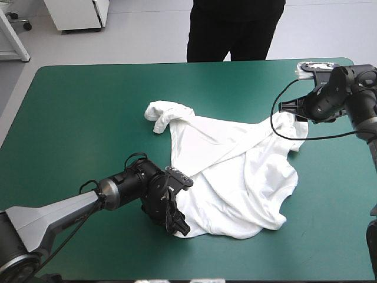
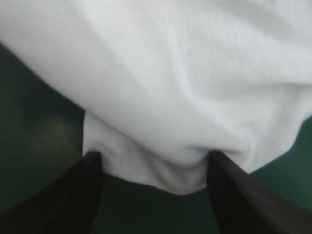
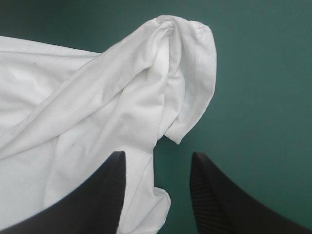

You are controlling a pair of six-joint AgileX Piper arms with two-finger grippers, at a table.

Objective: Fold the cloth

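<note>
The white T-shirt [image 1: 235,171] lies crumpled and partly spread in the middle of the table, one sleeve [image 1: 162,115] bunched at its far left. My left gripper [image 1: 178,224] sits low at the shirt's near left hem. In the left wrist view it [image 2: 156,168] is open, and the hem [image 2: 146,165] lies between the fingers. My right gripper [image 1: 288,111] hovers at the shirt's far right corner. In its own view it [image 3: 156,187] is open, a twisted sleeve [image 3: 180,73] lies just ahead, and a strip of cloth [image 3: 144,195] rests beside one finger.
The teal-green cover [image 1: 76,118] shows on every side of the shirt, widest at the left and far side. The table's near edge runs a short way behind the left gripper, and the far right corner lies close to the right arm.
</note>
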